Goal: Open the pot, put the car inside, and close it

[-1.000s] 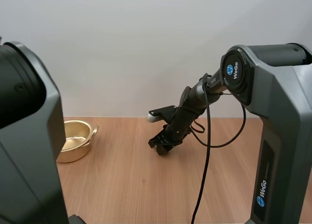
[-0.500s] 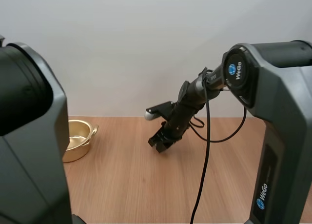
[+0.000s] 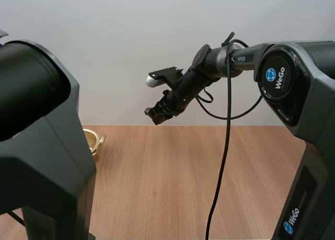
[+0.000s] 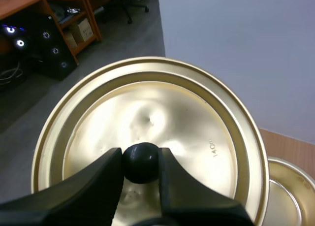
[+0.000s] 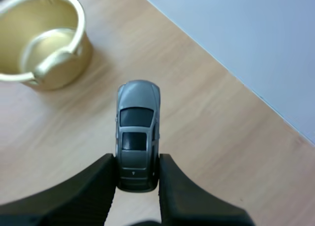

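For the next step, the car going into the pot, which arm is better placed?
Right. The right hand pinches the car above the table, with the open pot in sight beyond it. The left hand is busy holding the lid.

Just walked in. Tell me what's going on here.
The left gripper is pinching the gold lid by its black knob, holding it off the pot. The pot sits open on the wooden table. The right gripper grips a small grey car by one end, raised above the table and off to the side of the pot. The car is not yet inside.
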Motion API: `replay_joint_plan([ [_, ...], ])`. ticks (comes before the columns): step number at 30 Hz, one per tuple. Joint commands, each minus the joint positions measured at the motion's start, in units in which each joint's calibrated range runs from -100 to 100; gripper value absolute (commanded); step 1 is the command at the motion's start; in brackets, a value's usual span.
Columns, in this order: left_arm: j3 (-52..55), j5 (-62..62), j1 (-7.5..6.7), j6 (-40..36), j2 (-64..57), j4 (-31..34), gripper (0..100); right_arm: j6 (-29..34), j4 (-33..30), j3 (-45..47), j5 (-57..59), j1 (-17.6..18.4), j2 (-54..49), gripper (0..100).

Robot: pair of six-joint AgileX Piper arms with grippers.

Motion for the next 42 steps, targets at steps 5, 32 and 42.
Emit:
replay_joint_plan([
  [5,-0.1,0.1,2.29,0.6,0.1,-0.4,0,-1.3,1.8,0.0,-2.1,3.0,0.4,0],
  [32,-0.1,0.1,-9.57,-11.7,-3.1,6.8,6,0.2,-0.6,-6.8,-10.8,13.8,9.3,0],
  [42,-0.1,0.1,-9.57,-11.4,-6.7,6.7,6,0.2,-0.3,-15.9,-9.4,16.0,16.3,0],
])
